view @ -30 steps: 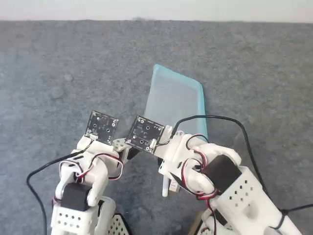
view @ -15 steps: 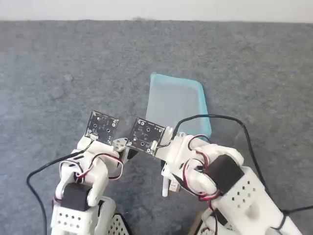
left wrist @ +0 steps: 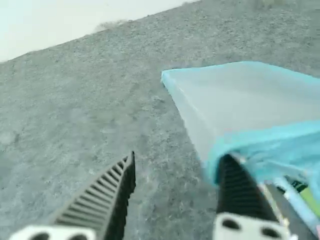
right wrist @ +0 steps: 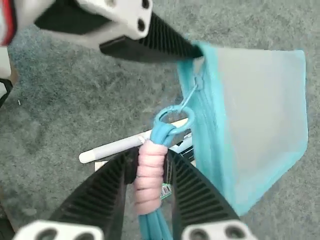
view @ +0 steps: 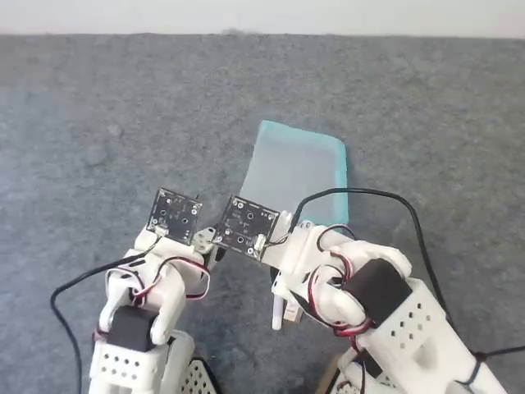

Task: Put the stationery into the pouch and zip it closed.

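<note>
Pinching a pink-wrapped blue strap (right wrist: 149, 175) in the right gripper (right wrist: 148, 157), ringed to the zip of the pale blue pouch (right wrist: 260, 110) on grey carpet (view: 123, 98); spread wide at the left gripper (left wrist: 180, 157), one finger touching the pouch's corner. Beneath the strap, a white pen (right wrist: 112, 149) and a green tag (right wrist: 163, 190), print too small to read.

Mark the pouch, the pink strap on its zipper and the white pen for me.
pouch (right wrist: 260, 110): right wrist view, translucent face.
pink strap (right wrist: 149, 175): right wrist view, pink wrap.
white pen (right wrist: 112, 149): right wrist view, barrel.

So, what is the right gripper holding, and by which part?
The right gripper's fingers pinch the pouch's pull strap at its pink section, below the ring.
</note>
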